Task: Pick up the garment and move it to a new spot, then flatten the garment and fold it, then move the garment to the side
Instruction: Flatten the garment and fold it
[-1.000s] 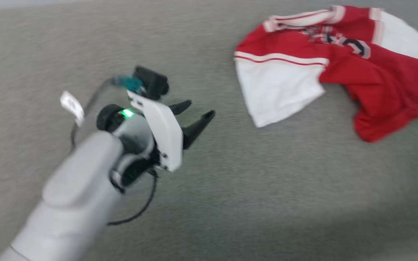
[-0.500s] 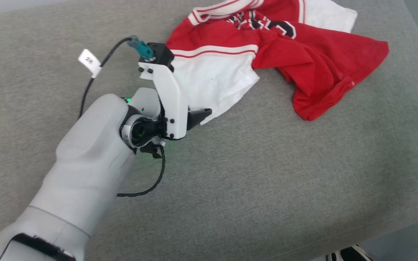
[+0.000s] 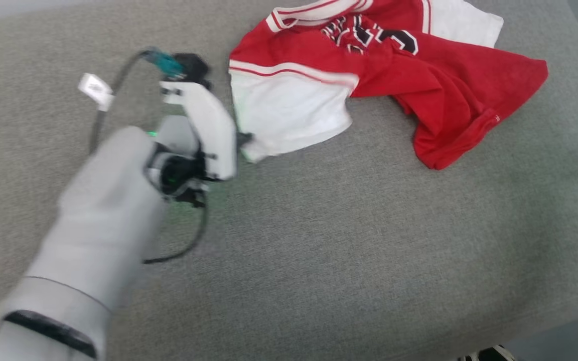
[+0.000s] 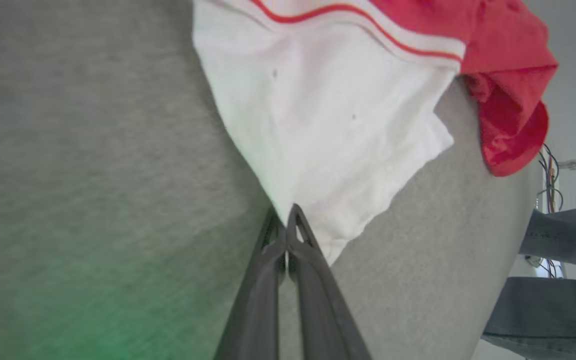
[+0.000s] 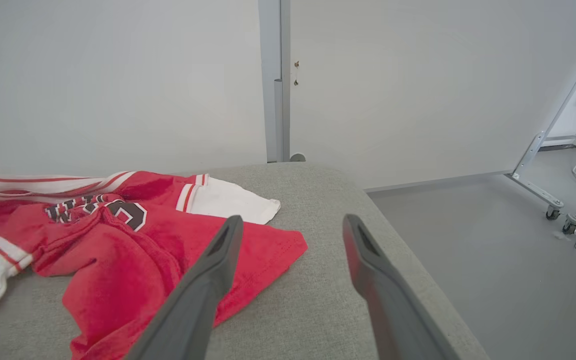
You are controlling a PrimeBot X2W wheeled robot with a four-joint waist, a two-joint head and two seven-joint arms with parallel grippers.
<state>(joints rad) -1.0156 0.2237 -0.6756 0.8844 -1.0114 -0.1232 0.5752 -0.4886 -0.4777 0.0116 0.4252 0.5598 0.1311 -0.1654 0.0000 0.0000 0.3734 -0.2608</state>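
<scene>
The left claw (image 4: pixel 284 220) pinches the garment (image 4: pixel 328 115) at its white sleeve, right claw (image 5: pixel 292 220) spread open

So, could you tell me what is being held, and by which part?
The left gripper pinches the garment by a corner of its white sleeve; the right gripper is open and empty.

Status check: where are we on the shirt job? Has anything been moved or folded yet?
Done: nothing yet; the garment lies crumpled at the far side of the grey surface. In hand: the left gripper is shut on the corner of the white sleeve, apparently the first pick-up grip. The right gripper hangs open beside the red hem. Left: lift and relocate, flatten, fold, move aside.
</scene>
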